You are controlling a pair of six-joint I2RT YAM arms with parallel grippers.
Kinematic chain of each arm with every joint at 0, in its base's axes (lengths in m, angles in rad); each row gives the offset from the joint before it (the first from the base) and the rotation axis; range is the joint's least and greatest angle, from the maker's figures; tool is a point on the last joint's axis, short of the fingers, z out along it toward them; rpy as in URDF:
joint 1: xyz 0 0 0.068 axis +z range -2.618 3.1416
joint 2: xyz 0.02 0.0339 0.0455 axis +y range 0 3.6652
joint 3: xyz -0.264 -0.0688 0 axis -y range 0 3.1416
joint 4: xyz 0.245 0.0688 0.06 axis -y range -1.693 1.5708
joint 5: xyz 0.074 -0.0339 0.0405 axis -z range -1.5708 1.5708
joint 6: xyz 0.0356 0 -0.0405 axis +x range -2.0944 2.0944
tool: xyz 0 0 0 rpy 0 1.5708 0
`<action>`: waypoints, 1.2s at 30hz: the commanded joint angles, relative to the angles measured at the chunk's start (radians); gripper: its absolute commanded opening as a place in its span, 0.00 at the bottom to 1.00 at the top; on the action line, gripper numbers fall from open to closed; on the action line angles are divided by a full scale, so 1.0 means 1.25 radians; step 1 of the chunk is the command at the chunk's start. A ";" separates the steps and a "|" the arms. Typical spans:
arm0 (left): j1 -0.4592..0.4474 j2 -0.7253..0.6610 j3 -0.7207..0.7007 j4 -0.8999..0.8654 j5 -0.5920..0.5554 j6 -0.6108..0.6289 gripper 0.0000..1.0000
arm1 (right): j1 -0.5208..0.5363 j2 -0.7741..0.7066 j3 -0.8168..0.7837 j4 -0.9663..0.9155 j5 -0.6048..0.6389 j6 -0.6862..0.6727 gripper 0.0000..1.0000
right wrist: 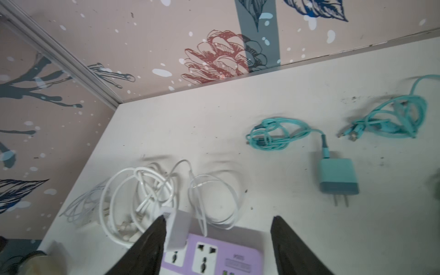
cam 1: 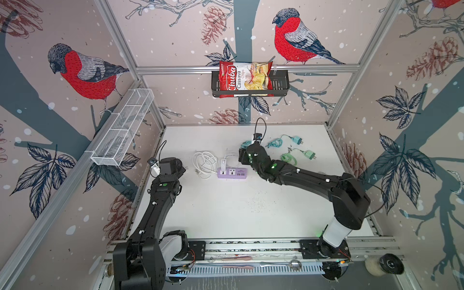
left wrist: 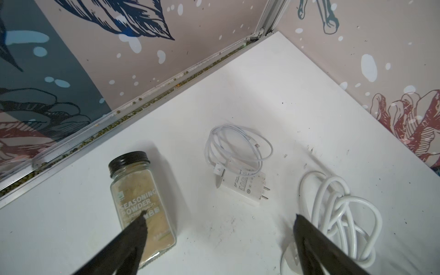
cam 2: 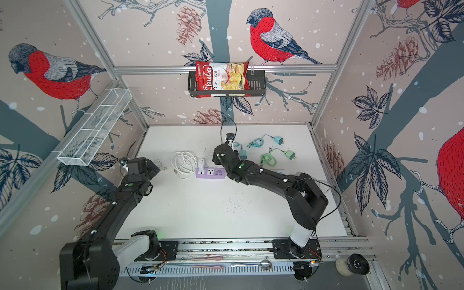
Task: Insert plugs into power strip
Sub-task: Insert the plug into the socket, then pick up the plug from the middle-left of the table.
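The purple power strip (cam 1: pixel 232 173) (right wrist: pixel 209 257) lies mid-table, and a white plug (cam 1: pixel 224 162) (right wrist: pixel 177 228) stands in its left socket. My right gripper (right wrist: pixel 218 217) (cam 1: pixel 242 157) hovers open over the strip with nothing between its fingers; one finger shows right beside that white plug. A teal plug (right wrist: pixel 338 176) (cam 2: pixel 243 153) lies just beyond it. Another teal plug (cam 1: pixel 297 139) and a mint green plug (cam 1: pixel 310 154) lie further right. My left gripper (left wrist: pixel 220 215) (cam 1: pixel 182 169) is open above bare table, a loose white plug (left wrist: pixel 242 188) just ahead of it.
A seasoning powder jar (left wrist: pixel 140 207) lies by one left finger. The strip's thick white cord (left wrist: pixel 340 214) (cam 1: pixel 206 163) is coiled by the other. A chips bag (cam 1: pixel 244 79) sits in a black basket on the back wall. A white wire basket (cam 1: pixel 123 128) hangs on the left wall.
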 commanded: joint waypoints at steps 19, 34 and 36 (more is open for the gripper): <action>0.004 0.351 0.186 -0.106 0.280 -0.031 0.72 | -0.144 -0.015 -0.066 -0.013 -0.330 -0.128 0.67; 0.007 0.440 0.220 -0.018 0.253 -0.174 0.74 | -0.155 -0.038 -0.081 -0.026 -0.362 -0.159 0.67; 0.007 0.449 0.228 -0.022 0.240 -0.187 0.75 | -0.158 -0.047 -0.089 -0.024 -0.361 -0.162 0.67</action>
